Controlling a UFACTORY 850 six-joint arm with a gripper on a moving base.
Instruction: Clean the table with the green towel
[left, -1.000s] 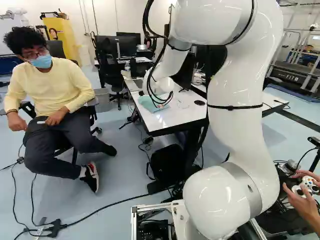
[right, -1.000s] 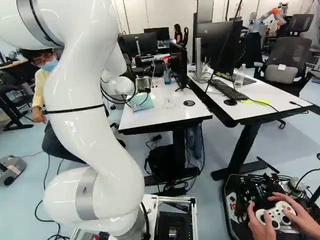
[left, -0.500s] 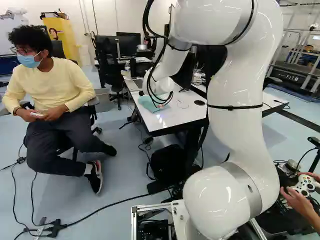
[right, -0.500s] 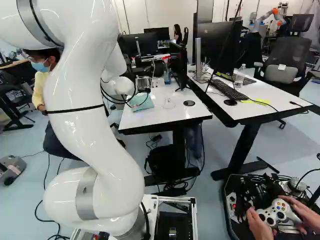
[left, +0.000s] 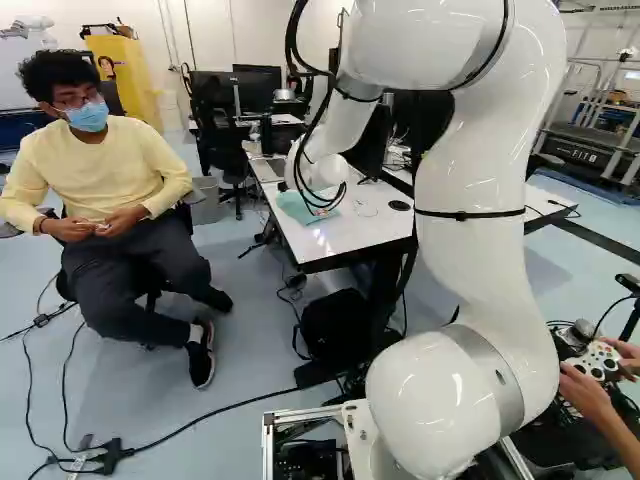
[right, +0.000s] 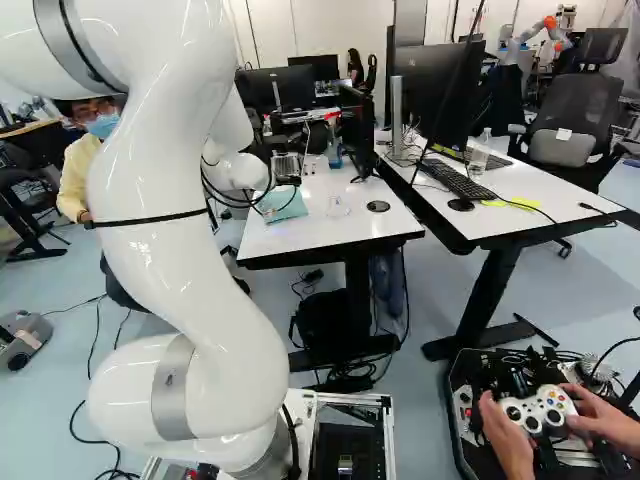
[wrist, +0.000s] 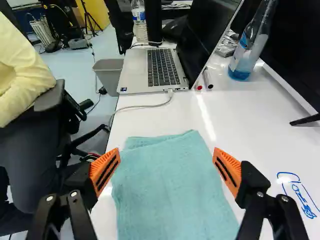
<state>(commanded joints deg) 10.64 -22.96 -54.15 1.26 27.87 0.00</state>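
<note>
My gripper (left: 319, 207) is low over the white table (left: 345, 235), seen small in the left base view with the towel around it. In the wrist view the gripper (wrist: 166, 162) stands open, its orange-padded fingers wide apart. The green towel (wrist: 170, 190) lies flat on the table, partly folded at its far edge, and spans the gap between the fingers. Whether the fingertips touch it I cannot tell. Blue pen marks (wrist: 301, 197) are on the tabletop beside the right-hand finger, apart from the towel. The right base view shows the towel (right: 284, 205) near the table's left edge.
Ahead of the towel are a laptop (wrist: 162, 67) with its cable, two markers (wrist: 207, 79) and a blue-bottomed bottle (wrist: 250, 42). A monitor (wrist: 295, 55) stands beside them. A round black item (right: 378, 206) lies on the table; a second desk (right: 510, 205) adjoins it.
</note>
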